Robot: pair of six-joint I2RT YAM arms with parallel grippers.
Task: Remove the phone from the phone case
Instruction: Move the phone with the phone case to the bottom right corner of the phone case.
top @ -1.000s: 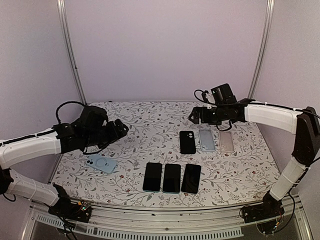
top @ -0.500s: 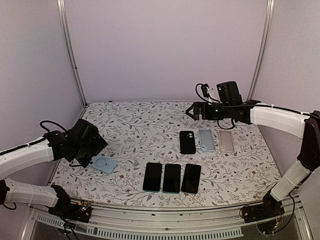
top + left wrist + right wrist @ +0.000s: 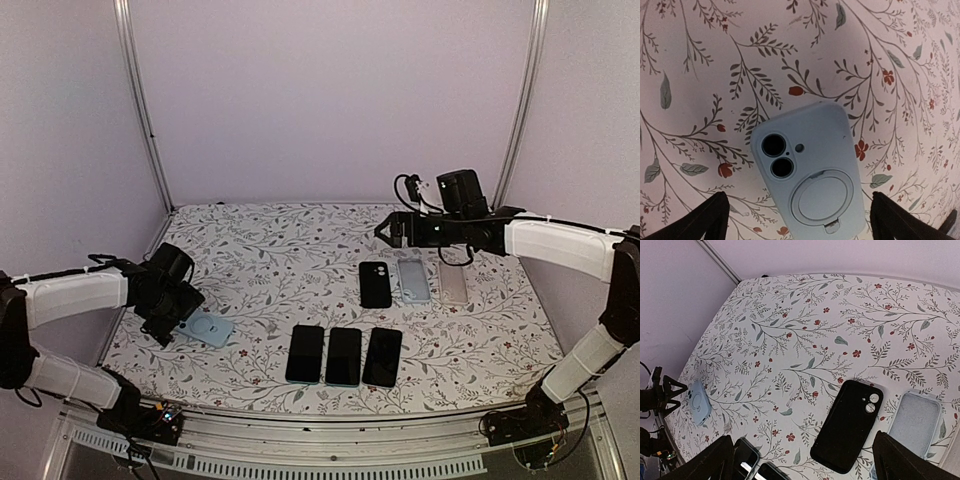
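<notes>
A light blue phone case (image 3: 205, 328) lies back up at the table's left, with a ring stand on it and two dark camera lenses in its cut-out. The phone's screen side is hidden. In the left wrist view the case (image 3: 810, 170) lies between and below my left gripper's (image 3: 802, 222) open fingers, which do not touch it. In the top view the left gripper (image 3: 176, 318) hovers just left of the case. My right gripper (image 3: 386, 231) is open and empty, raised over the back right, as the right wrist view shows (image 3: 805, 467).
Three bare phones (image 3: 343, 356) lie screen up in a row near the front middle. Behind them lie a black case (image 3: 375, 284), a pale blue case (image 3: 414, 280) and a clear case (image 3: 453, 283). The floral table top (image 3: 270, 260) ends at the frame posts.
My left arm has swung back to the left and dropped over the light blue case, its jaws widening. The right gripper has drifted a little toward the back.
</notes>
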